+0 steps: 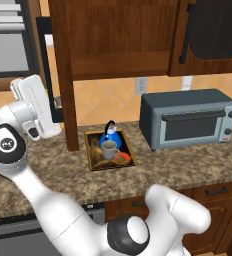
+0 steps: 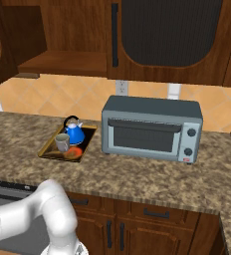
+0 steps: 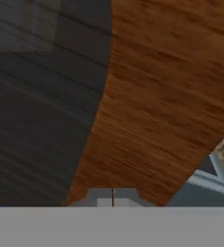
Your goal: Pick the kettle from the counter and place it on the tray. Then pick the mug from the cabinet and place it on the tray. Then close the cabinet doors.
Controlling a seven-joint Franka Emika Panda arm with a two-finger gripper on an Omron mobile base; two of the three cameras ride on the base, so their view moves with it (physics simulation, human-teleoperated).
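Tray (image 1: 94, 163): on counter (image 1: 188, 167), left of grey toaster oven (image 1: 188, 119). Holds kettle (image 1: 109, 134) at far end and mug (image 1: 109, 149) just in front. Cabinet door (image 1: 63, 75): open, edge-on, left of tray. Claw: beside door; fingers' spacing cannot be told.

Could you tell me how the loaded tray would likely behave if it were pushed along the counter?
The tray looks rigid, with a flat base on the counter, so it would probably slide rather than tip. The kettle and mug stand loose inside it; a sharp shove might shift or topple them, though the raised rim should keep them in. The speckled stone may drag slightly.
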